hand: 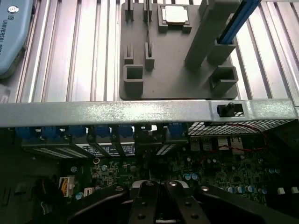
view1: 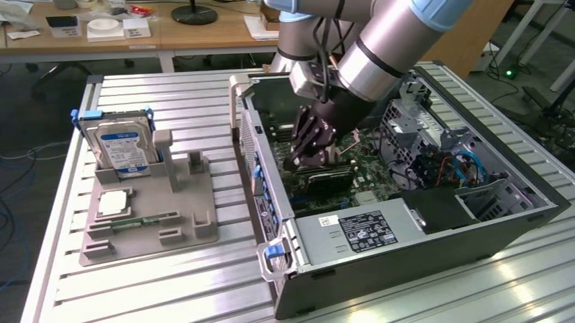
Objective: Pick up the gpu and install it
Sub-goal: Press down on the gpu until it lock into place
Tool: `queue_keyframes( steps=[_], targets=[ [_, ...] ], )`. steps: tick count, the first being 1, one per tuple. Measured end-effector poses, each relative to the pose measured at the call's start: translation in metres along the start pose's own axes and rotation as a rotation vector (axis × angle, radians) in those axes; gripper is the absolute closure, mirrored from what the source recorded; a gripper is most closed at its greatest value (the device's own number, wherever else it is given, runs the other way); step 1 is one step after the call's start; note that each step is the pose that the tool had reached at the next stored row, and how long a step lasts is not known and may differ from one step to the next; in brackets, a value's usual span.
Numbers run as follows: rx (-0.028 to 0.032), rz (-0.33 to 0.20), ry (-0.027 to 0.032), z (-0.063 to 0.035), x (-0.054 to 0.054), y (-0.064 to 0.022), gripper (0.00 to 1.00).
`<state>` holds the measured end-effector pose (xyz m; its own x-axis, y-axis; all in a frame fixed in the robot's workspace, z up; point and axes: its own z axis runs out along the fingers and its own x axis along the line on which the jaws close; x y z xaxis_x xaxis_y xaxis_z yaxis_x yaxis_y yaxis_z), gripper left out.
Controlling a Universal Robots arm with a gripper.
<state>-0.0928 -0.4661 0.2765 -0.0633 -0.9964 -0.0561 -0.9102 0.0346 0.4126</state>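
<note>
The gpu [view1: 328, 178] is a dark flat card inside the open computer case [view1: 266, 168], standing on edge on the green motherboard [view1: 382, 168]. My gripper [view1: 299, 160] reaches down into the case, its black fingers pressed together, their tips at the card's end nearest the case's wall. I cannot tell if they touch the card. In the wrist view the gripper [hand: 157, 189] is shut, with nothing between its fingers, above the motherboard [hand: 210, 172].
On the exterior view's left a grey fixture [view1: 193, 229] carries a hard drive [view1: 121, 148], a memory stick [view1: 134, 222] and a square chip [view1: 115, 202]. The case holds a power supply [view1: 359, 232], a drive cage and cables. The case's metal wall [hand: 117, 112] lies between fixture [hand: 173, 79] and motherboard.
</note>
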Motion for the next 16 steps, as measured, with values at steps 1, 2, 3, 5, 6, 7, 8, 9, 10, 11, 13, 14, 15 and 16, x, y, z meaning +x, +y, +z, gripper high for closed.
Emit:
queue_keyframes(
  steps=[1,2,3,5,6,7,8,9,10,11,13,14,15,16],
  targets=[
    [-0.0194,0.001,-0.0008,-0.0005,-0.0001,-0.0008,0.89],
    [-0.0369,0.002,-0.0019,-0.0007,-0.0001,-0.0015,0.89],
    [-0.0543,0.002,-0.0025,-0.0010,-0.0001,-0.0020,0.89],
    [-0.0892,0.004,-0.0035,-0.0015,-0.0002,-0.0030,0.89],
    [-0.1045,0.005,-0.0041,-0.0017,-0.0002,-0.0035,0.89],
    [-0.1188,0.005,-0.0049,-0.0018,-0.0003,-0.0037,0.89],
    [-0.1328,0.005,-0.0062,-0.0019,-0.0003,-0.0038,0.89],
    [-0.1407,0.005,-0.0074,-0.0019,-0.0002,-0.0038,0.89],
    [-0.1430,0.005,-0.0075,-0.0019,-0.0002,-0.0037,0.89],
    [-0.1441,0.005,-0.0080,-0.0012,-0.0003,-0.0040,0.89],
    [-0.1456,0.005,-0.0078,0.0014,0.0000,-0.0052,0.89],
    [-0.1463,0.005,-0.0078,0.0024,0.0001,-0.0057,0.89],
    [-0.1469,0.006,-0.0076,0.0033,0.0002,-0.0061,0.89],
    [-0.1475,0.006,-0.0074,0.0041,0.0002,-0.0064,0.89]
  ],
)
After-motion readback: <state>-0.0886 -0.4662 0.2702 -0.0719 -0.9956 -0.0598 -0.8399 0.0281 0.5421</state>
